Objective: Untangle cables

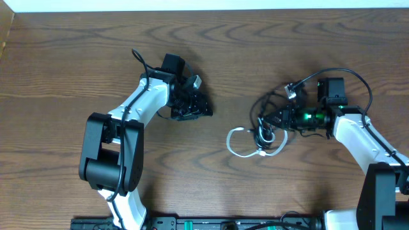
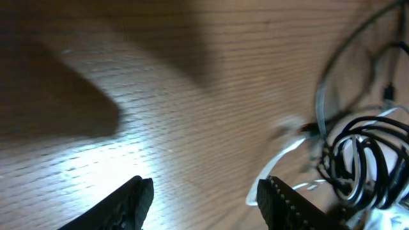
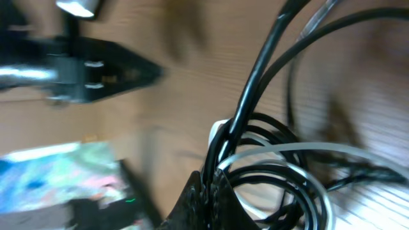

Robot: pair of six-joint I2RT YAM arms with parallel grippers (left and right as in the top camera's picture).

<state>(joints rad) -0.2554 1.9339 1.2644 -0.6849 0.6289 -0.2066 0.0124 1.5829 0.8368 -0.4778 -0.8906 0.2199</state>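
two arms stood at the wooden surface (image 1: 77, 64), each with one pair of fingers, and two cables hung above it from the right fingers: one black, one white. both cables hung together in a single tangle right of the middle of the surface, near the right arm.

the black cable (image 1: 263, 133) was wound into several small overlapping loops, with a wider, looser loop arching up and back toward the right arm. the white cable (image 1: 238, 150) curved out from under that coil to the left and low side, forming one open loop held up off the surface. the two crossed each other where the coil was thickest.

the right fingers (image 1: 276, 119) were closed and pinched the black cable at the upper right edge of the coil. in the right wrist view the black cable (image 3: 255, 96) rose straight out from between the closed right fingers (image 3: 211, 201), and the white cable (image 3: 287, 150) swept across just beyond them, blurred.

the left fingers (image 1: 198, 107) were spread apart with nothing between them, well apart from the tangle. in the left wrist view the left fingers (image 2: 281, 204) framed bare wood. the black cable (image 2: 358, 153) and white cable (image 2: 281, 156) hung past the finger on the right of that view, at the frame's right edge, touching neither finger.
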